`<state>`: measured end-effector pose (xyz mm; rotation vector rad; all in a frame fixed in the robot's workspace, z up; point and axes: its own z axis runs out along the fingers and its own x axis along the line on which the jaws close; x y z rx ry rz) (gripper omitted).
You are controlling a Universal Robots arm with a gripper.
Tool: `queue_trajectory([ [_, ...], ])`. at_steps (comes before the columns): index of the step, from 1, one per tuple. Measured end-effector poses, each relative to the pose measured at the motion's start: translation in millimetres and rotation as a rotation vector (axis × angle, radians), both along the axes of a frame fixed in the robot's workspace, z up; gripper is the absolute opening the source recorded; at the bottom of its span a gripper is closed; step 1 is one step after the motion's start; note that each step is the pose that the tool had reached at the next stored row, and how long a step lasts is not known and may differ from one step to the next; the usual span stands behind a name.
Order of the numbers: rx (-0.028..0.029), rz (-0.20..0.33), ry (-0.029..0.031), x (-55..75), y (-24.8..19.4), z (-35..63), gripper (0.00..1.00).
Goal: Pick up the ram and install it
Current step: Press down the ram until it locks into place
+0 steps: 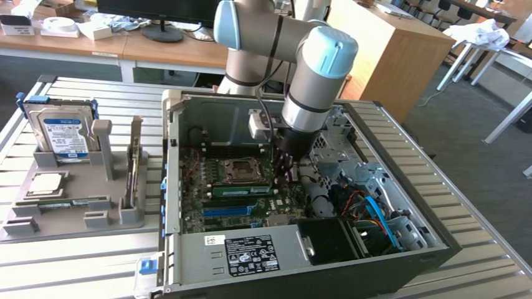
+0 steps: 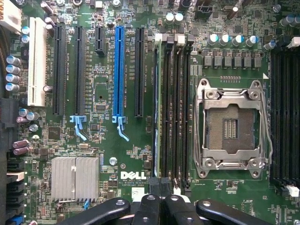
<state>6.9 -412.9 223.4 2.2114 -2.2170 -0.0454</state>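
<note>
So, tray (image 1: 75,221), exterior view's left: it holds the hard drive (image 1: 58,134), the silver processor chip (image 1: 46,182) and a spare green stick (image 1: 62,202) lying flat, all well apart from me.
Computer case (image 1: 399,187), middle of the exterior view: it lies open, with the motherboard (image 1: 199,187) facing up.
Ram (image 1: 241,190): it stands on edge in the memory slot nearest the blue expansion slot (image 2: 118,70); from my wrist I see it as a thin line (image 2: 156,108) beside the empty black slots.
Claw (image 1: 283,171): my fingers are pressed together with nothing pinched between them, hanging just over one end of the ram (image 2: 158,197).
Contact: I cannot tell whether my tips touch its top edge.
Handling, my judgement: light, stiff and thin, but fragile; I would grip the bare board edges, never the chips or contacts, and push straight down so it cannot tilt.
Empty processor socket (image 2: 232,129): it lies beyond the slots.
</note>
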Motion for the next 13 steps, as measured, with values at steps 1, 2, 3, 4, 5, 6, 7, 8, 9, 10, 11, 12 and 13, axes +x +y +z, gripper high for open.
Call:
queue_trajectory([
  [1, -0.0002, 0.0, 0.0002, 0.0, -0.1, -0.2, 0.1],
  [2, -0.0002, 0.0, 0.0002, 0.0, -0.1, -0.2, 0.1],
  [3, -0.0001, 0.0, 0.0002, -0.1, -0.1, -0.2, 0.1],
  [4, 0.0, 0.0, 0.0002, -0.1, 0.0, -0.3, 0.1],
  [5, 0.0002, 0.0, 0.0001, 0.0, 0.0, -0.4, 0.1],
  [6, 0.0002, 0.0, 0.0001, 0.0, 0.0, -0.4, 0.1],
  [7, 0.0005, 0.0, -0.0001, 0.0, 0.1, -1.0, 0.1],
  [8, 0.0001, 0.0, -0.0001, 0.0, 0.0, -1.4, 0.1],
  [9, -0.0001, 0.0, -0.0001, 0.0, 0.0, -1.5, 0.1],
  [10, 0.0, 0.0, -0.0002, 0.0, 0.0, -1.5, 0.1],
  [11, 0.0, 0.0, -0.0002, 0.0, 0.0, -1.5, 0.1],
  [12, 0.0001, 0.0, -0.0002, -0.1, 0.0, -1.6, 0.1],
  [13, 0.0002, 0.0, -0.0003, 0.0, 0.0, -1.6, 0.1],
])
